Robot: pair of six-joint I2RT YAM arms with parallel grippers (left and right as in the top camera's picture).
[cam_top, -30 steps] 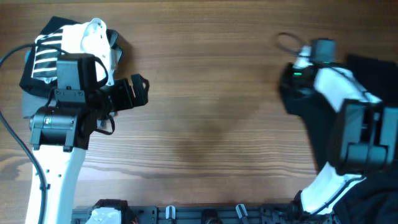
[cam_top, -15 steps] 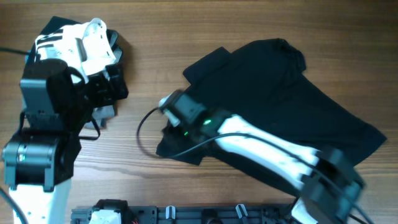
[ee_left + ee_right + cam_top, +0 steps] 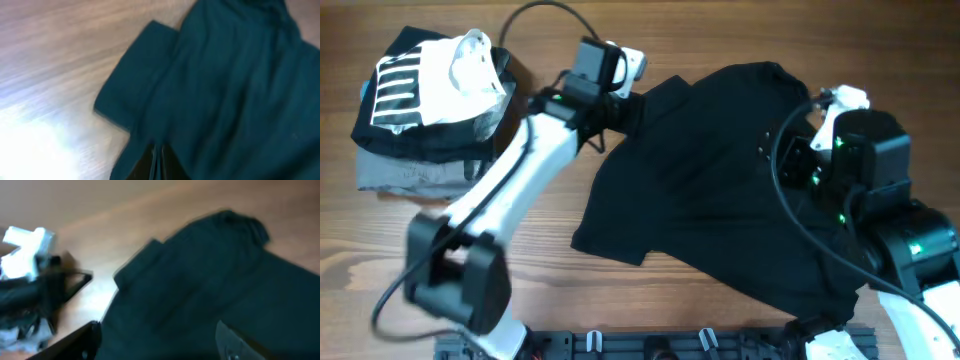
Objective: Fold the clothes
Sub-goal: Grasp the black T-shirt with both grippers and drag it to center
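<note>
Although it lies mostly flat, the black T-shirt (image 3: 700, 190) is rumpled, with soft creases running across its body. It is plain, dark and matte, and far broader than either pincer. It covers the middle and right of the wooden table (image 3: 670, 40), turned at an angle: the collar (image 3: 775, 75) points to the far edge, one short sleeve (image 3: 650, 100) juts out to the upper left, and a hem corner (image 3: 610, 245) lies toward the near edge. The left wrist view shows that sleeve as a squarish flap lying flat on the wood.

At the near edge of that sleeve sits the left gripper (image 3: 156, 152), its fingers fully shut; the blur hides whether any cloth is pinched there. The right gripper (image 3: 155, 345) hangs above the shirt's right half with its jaws spread wide and nothing between them.

Well apart, at the table's far left corner, a black garment with white stripes (image 3: 410, 90) lies on a grey folded garment (image 3: 400, 170)
</note>
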